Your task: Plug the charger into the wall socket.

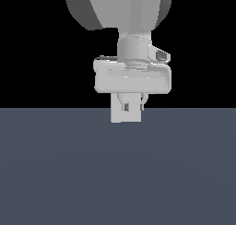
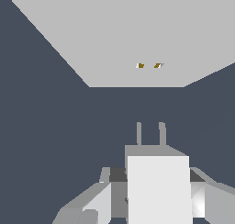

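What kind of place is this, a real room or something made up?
Most likely a computer simulation, not a real room: a flat grey floor under plain black, a featureless white charger in the gripper, and a blank wall socket panel with two dots.

Bare simulated test scene, flat slate-grey floor (image 1: 118, 173), black void backdrop (no furnishings), untextured grey-white shapes

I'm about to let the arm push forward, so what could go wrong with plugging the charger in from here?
1. The two grey prongs of the small white-grey cube charger may sit slightly off from the two yellowish holes in the flat white socket panel, so they could jam against it.
2. The gripper holds only the charger's sides; contact might twist it.
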`<act>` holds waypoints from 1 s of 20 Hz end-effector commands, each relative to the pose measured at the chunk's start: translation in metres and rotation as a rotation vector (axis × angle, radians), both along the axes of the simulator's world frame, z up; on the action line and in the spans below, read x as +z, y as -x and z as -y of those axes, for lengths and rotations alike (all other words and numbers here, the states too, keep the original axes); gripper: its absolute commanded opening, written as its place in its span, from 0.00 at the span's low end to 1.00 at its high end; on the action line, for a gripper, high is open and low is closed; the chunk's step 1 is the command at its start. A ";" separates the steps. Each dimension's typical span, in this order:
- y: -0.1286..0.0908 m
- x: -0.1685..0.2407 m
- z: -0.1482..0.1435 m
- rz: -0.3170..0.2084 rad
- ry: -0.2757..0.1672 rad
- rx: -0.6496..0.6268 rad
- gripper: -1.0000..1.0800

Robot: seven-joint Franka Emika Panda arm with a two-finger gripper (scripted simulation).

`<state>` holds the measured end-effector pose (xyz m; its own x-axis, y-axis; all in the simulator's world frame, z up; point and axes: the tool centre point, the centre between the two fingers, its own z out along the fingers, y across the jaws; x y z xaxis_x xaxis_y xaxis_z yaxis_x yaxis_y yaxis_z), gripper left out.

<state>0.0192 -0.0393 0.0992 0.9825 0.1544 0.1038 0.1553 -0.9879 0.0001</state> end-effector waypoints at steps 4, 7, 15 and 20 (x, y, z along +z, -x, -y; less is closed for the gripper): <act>-0.002 0.001 0.000 -0.001 0.000 0.003 0.00; -0.002 0.001 0.000 -0.001 0.000 0.002 0.00; -0.016 0.001 -0.002 -0.001 0.000 0.002 0.00; -0.033 0.001 -0.005 -0.001 0.000 0.002 0.00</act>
<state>0.0470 -0.0353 0.0997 0.9823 0.1567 0.1029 0.1575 -0.9875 -0.0001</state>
